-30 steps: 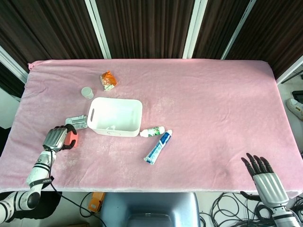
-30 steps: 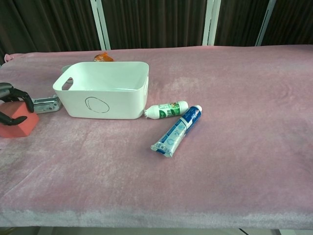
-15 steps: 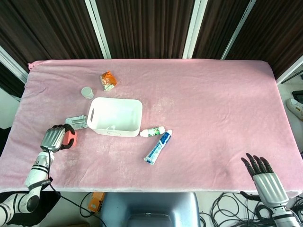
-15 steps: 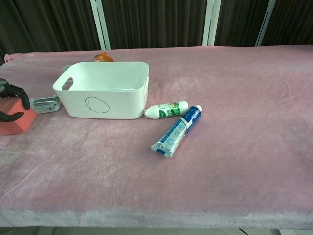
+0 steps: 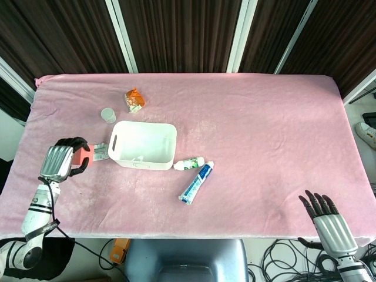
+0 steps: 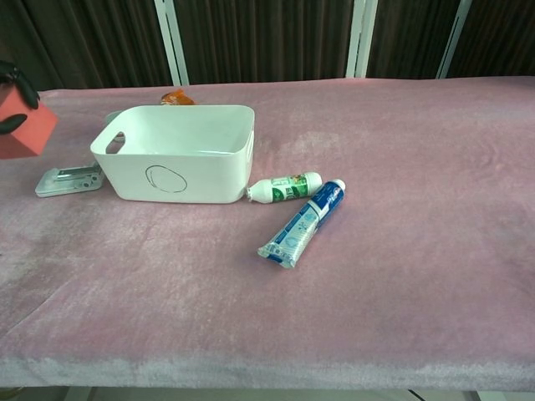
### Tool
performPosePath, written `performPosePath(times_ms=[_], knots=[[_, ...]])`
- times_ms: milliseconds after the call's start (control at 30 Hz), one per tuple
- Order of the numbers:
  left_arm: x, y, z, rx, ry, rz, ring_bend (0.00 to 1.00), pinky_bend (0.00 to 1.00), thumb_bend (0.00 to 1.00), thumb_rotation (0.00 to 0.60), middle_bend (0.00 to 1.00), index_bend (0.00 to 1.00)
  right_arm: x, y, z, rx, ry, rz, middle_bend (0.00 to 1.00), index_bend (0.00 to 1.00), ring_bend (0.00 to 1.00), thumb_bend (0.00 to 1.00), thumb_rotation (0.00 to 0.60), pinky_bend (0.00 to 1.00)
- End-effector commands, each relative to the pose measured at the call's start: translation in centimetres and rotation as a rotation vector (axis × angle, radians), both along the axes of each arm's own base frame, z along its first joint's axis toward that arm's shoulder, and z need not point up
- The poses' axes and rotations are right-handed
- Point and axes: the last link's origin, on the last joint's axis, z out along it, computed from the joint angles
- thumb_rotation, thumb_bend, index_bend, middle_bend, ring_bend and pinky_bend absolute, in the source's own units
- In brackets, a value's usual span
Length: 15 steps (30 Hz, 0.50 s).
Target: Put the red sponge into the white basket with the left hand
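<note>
My left hand (image 5: 59, 161) grips the red sponge (image 5: 86, 156) and holds it in the air, left of the white basket (image 5: 143, 144). In the chest view the red sponge (image 6: 26, 129) hangs at the far left edge, about level with the basket's rim (image 6: 175, 110), with dark fingertips (image 6: 17, 84) wrapped over it. The basket stands upright on the pink cloth with nothing visible inside. My right hand (image 5: 332, 225) hovers at the near right edge of the table, fingers spread, holding nothing.
A grey metal piece (image 6: 68, 180) lies just left of the basket. Off the basket's right side lie a small white bottle (image 5: 188, 164) and a blue tube (image 5: 196, 182). An orange packet (image 5: 134, 100) and a round cup (image 5: 108, 114) sit behind the basket.
My left hand has lifted the red sponge off the cloth and carried it upward. The grey metal piece beside the basket now shows fully. The right hand has not moved.
</note>
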Motion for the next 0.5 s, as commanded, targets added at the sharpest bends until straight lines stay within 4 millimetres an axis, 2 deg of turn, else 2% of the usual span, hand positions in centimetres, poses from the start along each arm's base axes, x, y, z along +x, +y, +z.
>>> performPosePath(times_ms=[33,200,300,500], knots=[[4.3,0.7,1.6,0.065,0.016,-0.116,0.42,0.75,0.57,0.600,0.33,0.48,0.0,0.0,0.1,0.000,-0.002,0.002,0.00,0.00,0.00,0.05,0.600,0.19],[9.1,0.8,0.1,0.013,-0.046,-0.181,0.41,0.75,0.57,0.600,0.33,0.45,0.0,0.1,0.2,-0.002,-0.007,0.007,0.00,0.00,0.00,0.05,0.600,0.19],[11.1,0.9,-1.6,-0.025,-0.087,-0.186,0.41,0.74,0.57,0.600,0.32,0.44,0.0,0.2,0.3,-0.002,-0.010,0.009,0.00,0.00,0.00,0.05,0.600,0.19],[13.8,1.3,-5.0,-0.060,-0.140,-0.173,0.37,0.74,0.55,0.600,0.29,0.41,0.0,0.2,0.4,0.002,-0.013,0.008,0.00,0.00,0.00,0.05,0.600,0.19]])
